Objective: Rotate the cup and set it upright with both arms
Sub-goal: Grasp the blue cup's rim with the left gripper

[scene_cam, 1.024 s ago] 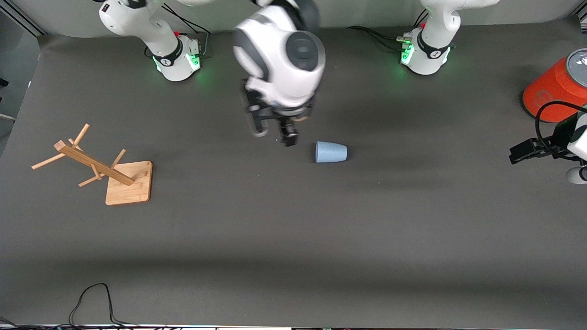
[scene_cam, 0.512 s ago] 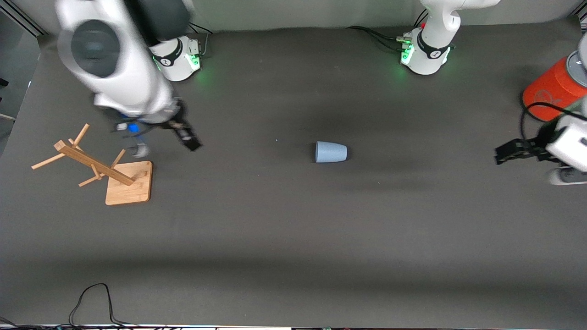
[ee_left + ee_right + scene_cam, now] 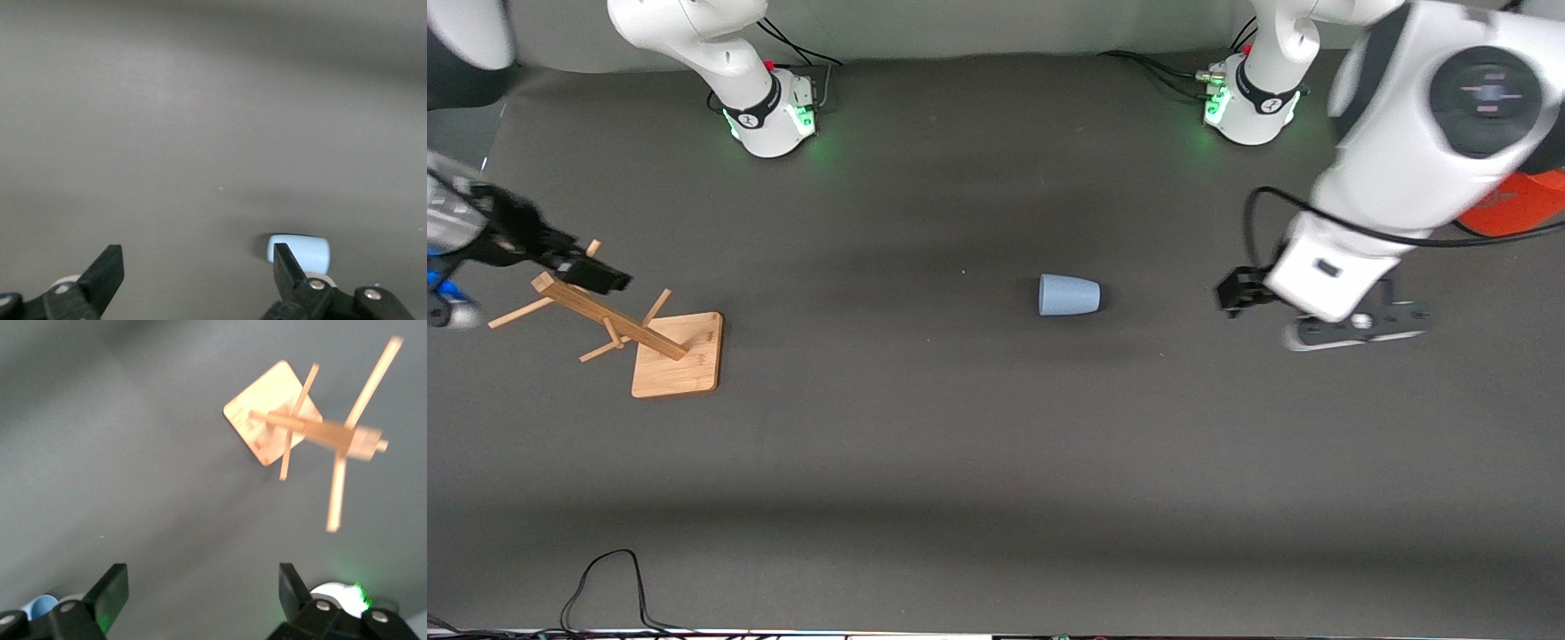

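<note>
Sprawling under everything is the dark grey matte desk, easily the biggest thing here. Next come the two white jointed robot arms with dark grey joint bands: the left arm reaches out from its green-lit base and hangs over the desk toward its own end, while the right arm has swung out past its end of the desk.

Then there's the big orange-red cylinder, mostly hidden by the left arm, sitting at the left arm's end of the desk. Toward the right arm's end stands the light wooden peg rack on a square base, with its main post leaning at an angle and pegs sticking out.

The black left claw is up in the air over bare desk, between the cup and the left arm's end; in the left wrist view its fingers are spread wide apart with nothing between them. The black right claw hovers over the top end of the wooden rack, and its fingers are spread wide too, holding nothing.

Smallest is the small pale blue handleless plastic cup, lying on its side around the middle of the desk, well apart from both claws, wider end pointing toward the right arm's end.
</note>
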Robot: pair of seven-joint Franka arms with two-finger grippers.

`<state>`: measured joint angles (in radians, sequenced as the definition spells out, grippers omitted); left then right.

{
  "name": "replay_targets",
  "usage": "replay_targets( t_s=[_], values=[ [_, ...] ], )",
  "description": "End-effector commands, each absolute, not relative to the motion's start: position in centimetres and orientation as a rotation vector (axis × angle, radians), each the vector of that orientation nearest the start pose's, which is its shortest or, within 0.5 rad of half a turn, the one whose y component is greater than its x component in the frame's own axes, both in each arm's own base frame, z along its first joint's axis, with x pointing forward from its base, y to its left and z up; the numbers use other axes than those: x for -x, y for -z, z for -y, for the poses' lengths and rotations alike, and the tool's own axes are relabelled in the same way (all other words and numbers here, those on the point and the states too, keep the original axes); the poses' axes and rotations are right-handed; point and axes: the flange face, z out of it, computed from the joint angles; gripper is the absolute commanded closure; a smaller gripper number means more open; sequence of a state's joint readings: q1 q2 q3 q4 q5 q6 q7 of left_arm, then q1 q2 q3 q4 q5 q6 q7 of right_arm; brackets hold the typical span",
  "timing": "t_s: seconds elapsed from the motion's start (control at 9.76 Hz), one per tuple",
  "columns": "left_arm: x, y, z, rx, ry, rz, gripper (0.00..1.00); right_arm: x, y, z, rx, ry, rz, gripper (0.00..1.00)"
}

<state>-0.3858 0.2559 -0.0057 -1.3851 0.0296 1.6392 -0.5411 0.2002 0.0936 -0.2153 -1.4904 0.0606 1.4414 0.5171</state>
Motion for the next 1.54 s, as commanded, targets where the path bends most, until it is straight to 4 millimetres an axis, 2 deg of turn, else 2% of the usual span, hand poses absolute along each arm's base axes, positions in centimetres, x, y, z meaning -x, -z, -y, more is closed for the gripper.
replay_targets(
  t_s=[0.0, 0.2, 0.41, 0.61, 0.72, 0.82, 0.92, 1.02, 1.43],
  values=[
    [-59.0, -54.6, 30.6, 3.017, 0.052, 0.281, 0.00, -56.1, -60.2, 2.3, 3.043, -0.159, -0.561, 0.00],
    [-56.3, -51.1, 37.8, 2.973, 0.014, 0.216, 0.00, -56.6, -60.5, 3.2, 3.071, -0.088, -0.330, 0.00],
    [-52.3, -45.9, 45.4, 2.897, -0.031, 0.082, 0.00, -57.2, -60.8, 3.4, 3.085, -0.005, -0.147, 0.00],
    [-47.5, -38.0, 52.1, 2.752, -0.008, -0.062, 0.00, -57.6, -60.8, 3.1, 3.088, 0.037, -0.103, 0.00],
    [-45.3, -33.6, 54.3, 2.682, -0.010, -0.144, 0.00, -57.8, -60.6, 3.1, 3.087, 0.039, -0.101, 0.00],
    [-44.3, -30.0, 55.3, 2.623, -0.005, -0.208, 0.00, -57.9, -60.4, 3.2, 3.086, 0.042, -0.104, 0.00],
    [-44.1, -27.7, 55.4, 2.593, -0.028, -0.261, 0.00, -57.8, -60.4, 3.1, 3.084, 0.041, -0.102, 0.00],
    [-43.7, -26.2, 55.6, 2.565, -0.066, -0.357, 0.01, -57.7, -60.4, 3.3, 3.083, 0.041, -0.105, 0.00],
    [-43.0, -21.9, 55.4, 2.475, -0.083, -0.443, 0.02, -57.5, -60.7, 2.8, 3.087, 0.046, -0.055, 0.00]
  ],
)
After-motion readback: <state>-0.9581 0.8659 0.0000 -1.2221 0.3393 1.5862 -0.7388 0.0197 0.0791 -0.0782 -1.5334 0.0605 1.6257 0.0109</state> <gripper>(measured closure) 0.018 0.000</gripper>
